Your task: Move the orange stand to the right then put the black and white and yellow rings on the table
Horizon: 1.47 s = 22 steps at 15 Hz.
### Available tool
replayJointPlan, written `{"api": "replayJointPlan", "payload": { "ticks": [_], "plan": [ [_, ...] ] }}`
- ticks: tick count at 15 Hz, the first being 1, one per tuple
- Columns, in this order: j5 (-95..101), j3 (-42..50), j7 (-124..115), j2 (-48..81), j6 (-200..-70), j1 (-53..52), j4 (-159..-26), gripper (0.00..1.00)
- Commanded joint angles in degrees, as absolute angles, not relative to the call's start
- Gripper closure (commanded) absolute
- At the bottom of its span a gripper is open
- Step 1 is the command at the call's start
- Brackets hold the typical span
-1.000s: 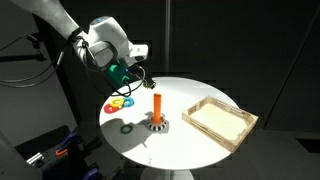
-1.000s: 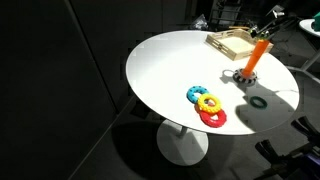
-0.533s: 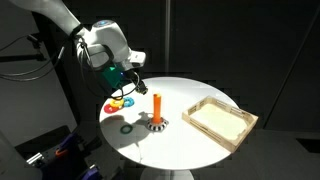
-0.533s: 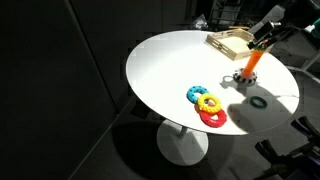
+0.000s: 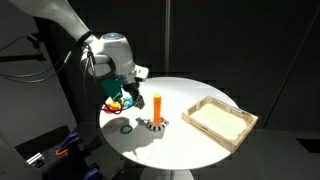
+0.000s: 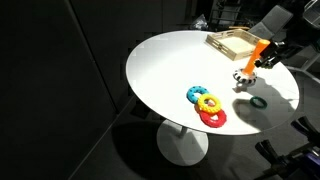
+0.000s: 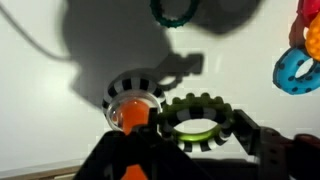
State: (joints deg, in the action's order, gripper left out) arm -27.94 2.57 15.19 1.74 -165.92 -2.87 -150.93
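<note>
The orange stand [image 5: 157, 103] stands upright near the table's middle, also in an exterior view [image 6: 254, 58] and the wrist view [image 7: 130, 116]. A black and white ring [image 7: 134, 89] lies around its foot [image 5: 155, 125]. My gripper [image 5: 127, 97] [image 6: 272, 60] [image 7: 195, 120] hangs low, close beside the stand, shut on a green toothed ring [image 7: 195, 103]. Striped black and white shows just under that ring. A yellow ring [image 6: 209, 102] lies in a pile with a blue ring [image 6: 196, 93] and a red ring [image 6: 214, 117].
A dark green ring [image 5: 125, 127] [image 6: 259, 101] [image 7: 175, 10] lies loose on the white round table [image 6: 165, 70]. A wooden tray [image 5: 222, 120] [image 6: 235, 42] sits on the table's far side from the ring pile. The surroundings are dark.
My gripper has come down from above the table to just beside the orange stand, carrying the green ring. The stand and the other rings have not moved.
</note>
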Motion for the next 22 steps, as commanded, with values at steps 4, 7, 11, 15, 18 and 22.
{"api": "replayJointPlan", "payload": {
  "ticks": [4,7,11,15,18,22],
  "plan": [
    [-29.84,2.44,20.78,7.85,-166.28,-1.92,-150.70,0.51],
    [-29.69,1.91,22.42,10.90,-169.01,-1.92,-150.73,0.51],
    [-29.93,0.55,23.71,13.97,-172.43,-1.53,-150.74,0.51],
    [-29.15,-0.50,23.79,15.91,-174.42,-1.40,-150.94,0.13],
    [-28.47,-0.65,23.86,16.37,-173.58,-1.46,-151.03,0.00],
    [-27.79,0.02,23.94,15.58,-168.45,-1.56,-150.69,0.00]
  ]
}}
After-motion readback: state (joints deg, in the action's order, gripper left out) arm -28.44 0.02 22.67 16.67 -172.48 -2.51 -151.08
